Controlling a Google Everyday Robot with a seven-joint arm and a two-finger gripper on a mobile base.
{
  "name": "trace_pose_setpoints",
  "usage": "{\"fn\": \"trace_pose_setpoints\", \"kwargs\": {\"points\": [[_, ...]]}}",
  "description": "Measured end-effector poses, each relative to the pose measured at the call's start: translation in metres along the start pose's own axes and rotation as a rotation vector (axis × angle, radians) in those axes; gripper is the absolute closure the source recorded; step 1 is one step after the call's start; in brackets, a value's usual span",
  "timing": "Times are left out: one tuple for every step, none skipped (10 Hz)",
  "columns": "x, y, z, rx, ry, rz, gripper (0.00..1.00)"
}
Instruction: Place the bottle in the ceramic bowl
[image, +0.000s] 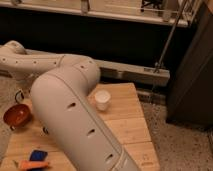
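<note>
Placement pending: whitish plastic bottle not seen in glossy orange-red ceramic bowl (17, 116).
Gripper (20, 95) fingers pressed together, bowl well below them.

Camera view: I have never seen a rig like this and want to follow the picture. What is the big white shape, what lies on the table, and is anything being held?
There is one picture, from a single camera looking down on a wooden table. The big white shape is the robot's arm, close to the lens. It comes up from the lower edge, bends, and reaches off to the left. On the table, a small orange-red ceramic bowl stands at the left and a white cup near the middle. A blue item and an orange item lie at the front left. The end effector, the two-finger grasping part, is hidden behind the arm's thick section. It is shut, but what it grips cannot be seen. The bottle is not in sight, and the bowl looks empty.
</note>
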Motion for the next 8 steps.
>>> {"fn": "trace_pose_setpoints", "kwargs": {"points": [[-0.019, 0.012, -0.005, -0.013, -0.024, -0.017, 1.0], [-0.034, 0.027, -0.011, -0.03, -0.038, -0.016, 1.0], [-0.045, 0.036, -0.014, -0.048, -0.04, 0.007, 1.0], [-0.052, 0.041, -0.015, -0.065, -0.035, 0.05, 1.0], [-0.057, 0.042, -0.015, -0.075, -0.023, 0.098, 1.0], [-0.06, 0.042, -0.011, -0.077, -0.003, 0.171, 1.0], [-0.061, 0.038, -0.007, -0.072, 0.012, 0.235, 1.0], [-0.062, 0.031, -0.003, -0.063, 0.027, 0.328, 1.0]]}}
